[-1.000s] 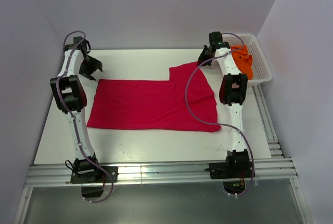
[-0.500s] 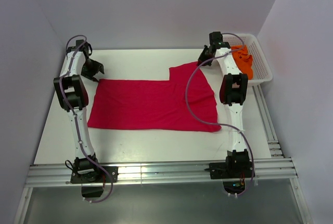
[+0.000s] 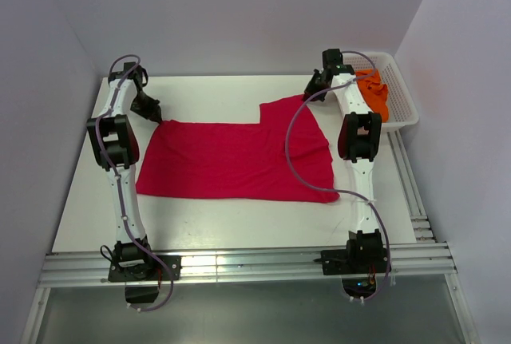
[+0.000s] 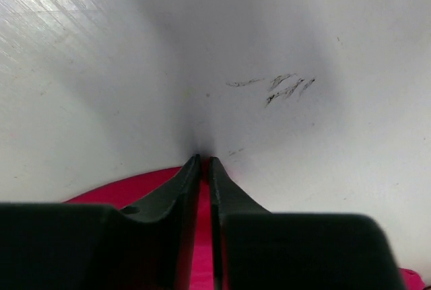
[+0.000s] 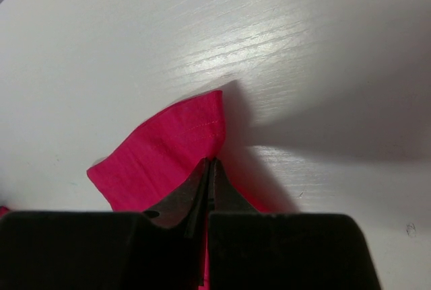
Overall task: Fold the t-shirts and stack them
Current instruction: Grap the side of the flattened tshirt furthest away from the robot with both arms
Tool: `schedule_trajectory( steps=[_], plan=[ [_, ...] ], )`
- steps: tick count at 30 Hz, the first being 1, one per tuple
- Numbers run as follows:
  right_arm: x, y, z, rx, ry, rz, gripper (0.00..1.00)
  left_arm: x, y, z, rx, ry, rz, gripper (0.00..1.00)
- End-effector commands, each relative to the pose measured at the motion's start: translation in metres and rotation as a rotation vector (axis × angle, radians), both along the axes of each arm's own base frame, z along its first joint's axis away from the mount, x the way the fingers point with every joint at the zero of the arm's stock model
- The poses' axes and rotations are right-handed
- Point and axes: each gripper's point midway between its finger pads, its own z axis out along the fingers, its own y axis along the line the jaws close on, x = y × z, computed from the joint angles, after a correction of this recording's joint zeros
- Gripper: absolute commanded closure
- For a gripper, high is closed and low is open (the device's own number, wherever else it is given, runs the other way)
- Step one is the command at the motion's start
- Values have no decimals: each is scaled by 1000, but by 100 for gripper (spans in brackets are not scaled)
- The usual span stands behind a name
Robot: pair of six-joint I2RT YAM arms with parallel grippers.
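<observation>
Red t-shirt (image 3: 231, 160) lies flat (mostly), far corners pinched by left gripper (image 4: 203, 161) and right gripper (image 5: 210, 162).

The crimson t-shirt (image 3: 231, 160) is a plain, even red with no print. The orange t-shirt (image 3: 374, 92) is plain bright orange, inside a white mesh basket (image 3: 406, 106). The table (image 3: 207, 220) is white with a few dark scuffs. The left arm (image 3: 124, 200) and right arm (image 3: 363, 188) are white with black joints.
</observation>
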Motion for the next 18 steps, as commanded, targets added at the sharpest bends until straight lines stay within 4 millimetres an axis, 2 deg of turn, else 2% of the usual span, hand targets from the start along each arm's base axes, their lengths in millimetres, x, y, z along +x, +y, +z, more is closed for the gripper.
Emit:
schedule_trajectory(
  steps=[1, 3, 7, 10, 18],
  plan=[
    [-41, -12, -34, 37, 213, -51, 100, -24, -11, -45, -1, 129, -45, 84],
    [-40, -12, -34, 38, 210, -52, 100, -25, -12, -46, 1, 129, -56, 85],
    [-40, -12, -34, 43, 210, -55, 100, -27, -13, -51, 3, 138, -73, 95],
    [-39, -12, -33, 41, 205, -54, 100, -26, -13, -46, 6, 134, -83, 100],
    [-26, -13, -6, 38, 133, -62, 100, -27, 10, -8, 120, 68, -88, 100]
  ],
)
